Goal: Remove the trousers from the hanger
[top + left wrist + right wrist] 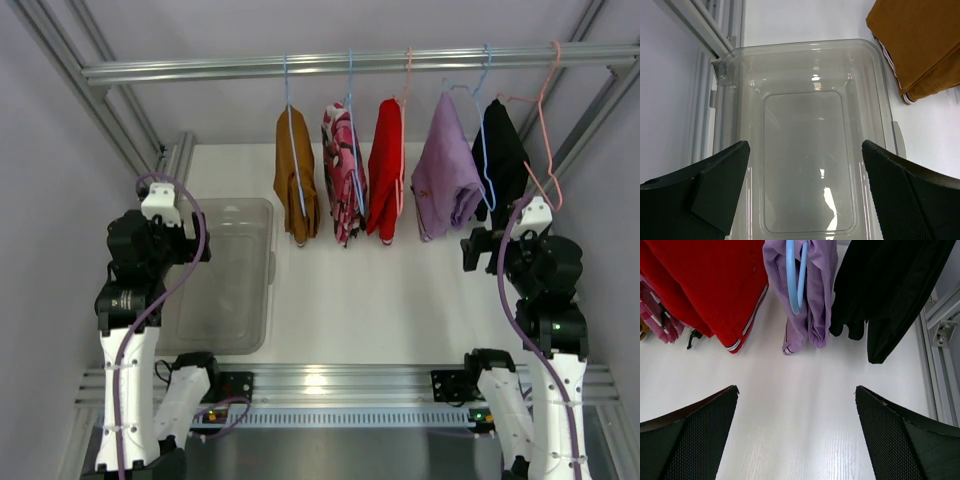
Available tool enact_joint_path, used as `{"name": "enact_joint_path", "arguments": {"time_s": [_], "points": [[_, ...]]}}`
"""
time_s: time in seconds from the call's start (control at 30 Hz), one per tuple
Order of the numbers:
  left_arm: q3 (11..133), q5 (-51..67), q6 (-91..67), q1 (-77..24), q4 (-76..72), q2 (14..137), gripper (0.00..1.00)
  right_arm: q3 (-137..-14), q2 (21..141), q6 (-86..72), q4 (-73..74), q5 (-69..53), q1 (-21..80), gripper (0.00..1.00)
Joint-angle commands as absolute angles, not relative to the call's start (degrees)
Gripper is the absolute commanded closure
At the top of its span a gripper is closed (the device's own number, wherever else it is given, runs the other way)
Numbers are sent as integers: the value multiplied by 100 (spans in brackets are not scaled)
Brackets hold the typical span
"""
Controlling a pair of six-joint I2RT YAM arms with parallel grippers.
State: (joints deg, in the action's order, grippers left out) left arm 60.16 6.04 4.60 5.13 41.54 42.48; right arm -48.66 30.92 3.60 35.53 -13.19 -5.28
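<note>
The mustard-brown trousers (295, 174) hang folded over a thin light-blue wire hanger (289, 120) hooked on the rail, leftmost of the garments. Their lower end with a pale striped hem shows in the left wrist view (920, 45) at the upper right. My left gripper (805, 165) is open and empty above a clear plastic bin, below and left of the trousers. In the top view it sits at the left (185, 232). My right gripper (796, 412) is open and empty above the white table, below the purple and black garments; in the top view it sits at the right (478, 250).
A clear plastic bin (222, 275) lies on the table at the left. A pink patterned garment (343, 170), a red one (386, 165), a purple one (446, 170) and a black one (505, 150) hang on the rail (200, 70). Metal frame posts stand on both sides.
</note>
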Motion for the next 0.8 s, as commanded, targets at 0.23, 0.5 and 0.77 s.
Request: {"name": "enact_joint_path", "arguments": {"time_s": [0.23,0.5,0.77], "points": [[6398,983,45,527,4456,4411,1,-5036,3094,387,3349,-1415,-448,0],[6594,4171,-1681,536,3299,4403,1,-5071,3129,422,3428,-1424,-448,1],[5888,5432,-4570,422,-734,5422,2,-5291,3304,466,3559,-1398,-448,1]]}}
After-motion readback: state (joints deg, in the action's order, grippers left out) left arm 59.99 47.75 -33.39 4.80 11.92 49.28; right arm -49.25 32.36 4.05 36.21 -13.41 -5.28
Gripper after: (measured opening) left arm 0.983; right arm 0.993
